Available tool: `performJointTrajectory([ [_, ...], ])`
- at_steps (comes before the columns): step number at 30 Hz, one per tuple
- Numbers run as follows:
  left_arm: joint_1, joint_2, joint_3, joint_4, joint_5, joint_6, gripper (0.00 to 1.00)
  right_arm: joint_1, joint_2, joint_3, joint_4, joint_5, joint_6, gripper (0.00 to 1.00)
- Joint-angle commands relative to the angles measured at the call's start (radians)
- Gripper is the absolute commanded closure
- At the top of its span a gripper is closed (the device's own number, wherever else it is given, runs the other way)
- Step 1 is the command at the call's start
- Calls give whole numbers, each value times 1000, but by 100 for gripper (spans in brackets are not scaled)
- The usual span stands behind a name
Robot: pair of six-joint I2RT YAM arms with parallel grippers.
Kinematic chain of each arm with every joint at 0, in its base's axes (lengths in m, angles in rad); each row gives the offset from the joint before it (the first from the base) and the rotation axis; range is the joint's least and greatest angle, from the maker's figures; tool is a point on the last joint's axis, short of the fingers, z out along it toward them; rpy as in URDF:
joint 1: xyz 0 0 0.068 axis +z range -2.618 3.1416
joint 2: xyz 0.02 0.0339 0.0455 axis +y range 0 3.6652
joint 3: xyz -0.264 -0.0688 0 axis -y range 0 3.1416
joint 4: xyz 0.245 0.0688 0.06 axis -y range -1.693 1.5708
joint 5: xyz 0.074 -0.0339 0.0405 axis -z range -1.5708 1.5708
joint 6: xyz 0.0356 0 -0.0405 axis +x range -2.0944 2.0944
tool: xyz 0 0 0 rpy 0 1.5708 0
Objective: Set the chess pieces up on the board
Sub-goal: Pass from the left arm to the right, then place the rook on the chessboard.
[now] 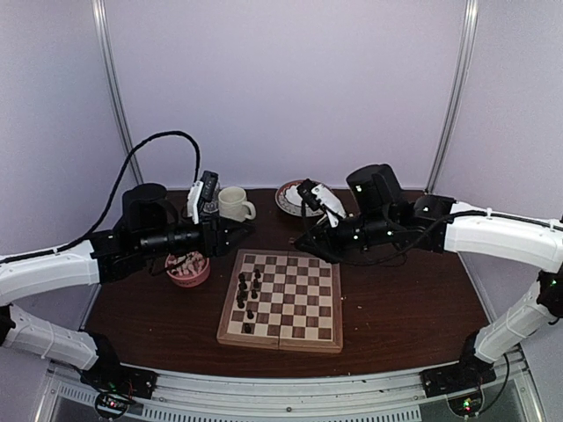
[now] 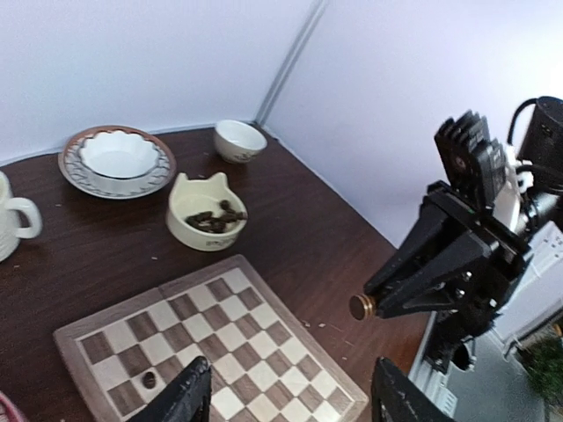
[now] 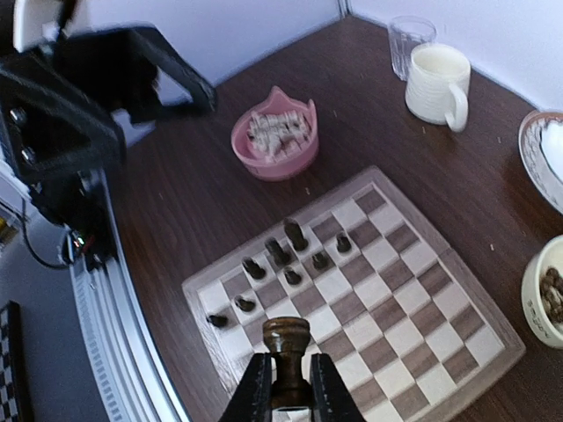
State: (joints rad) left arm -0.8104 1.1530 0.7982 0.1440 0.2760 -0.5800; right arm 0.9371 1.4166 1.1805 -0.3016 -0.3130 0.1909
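The board (image 1: 290, 303) lies in the middle of the table, with several dark chess pieces (image 1: 249, 290) standing on its left squares. They show again as dark chess pieces (image 3: 290, 255) on the board (image 3: 413, 325) in the right wrist view. My right gripper (image 3: 283, 387) is shut on a dark rook-like piece (image 3: 288, 334), held above the board's far edge. That gripper (image 1: 306, 244) hovers at the board's far edge, a little right of centre. My left gripper (image 2: 290, 400) is open and holds nothing. It hangs over the board (image 2: 229, 334), at the far left corner (image 1: 236, 233).
A pink bowl (image 1: 188, 269) of pale pieces sits left of the board. A cream cat-shaped bowl (image 2: 207, 220) holds more dark pieces. Behind stand a cream mug (image 1: 234, 203), a glass (image 3: 410, 40), a patterned plate with a white bowl (image 2: 117, 158) and a small cup (image 2: 239, 139).
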Motion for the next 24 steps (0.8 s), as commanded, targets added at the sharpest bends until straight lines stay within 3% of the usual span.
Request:
performJointTrajectory([
  [1,8,-52,-29,-92,-299,65,37,3,114,161,-501,121,-75,97],
  [9,8,-59,-33,-114,-385,84,37,25,297,401,-821,236,-154,97],
  [24,8,-44,-27,-121,-395,92,38,87,523,497,-861,208,-231,97],
])
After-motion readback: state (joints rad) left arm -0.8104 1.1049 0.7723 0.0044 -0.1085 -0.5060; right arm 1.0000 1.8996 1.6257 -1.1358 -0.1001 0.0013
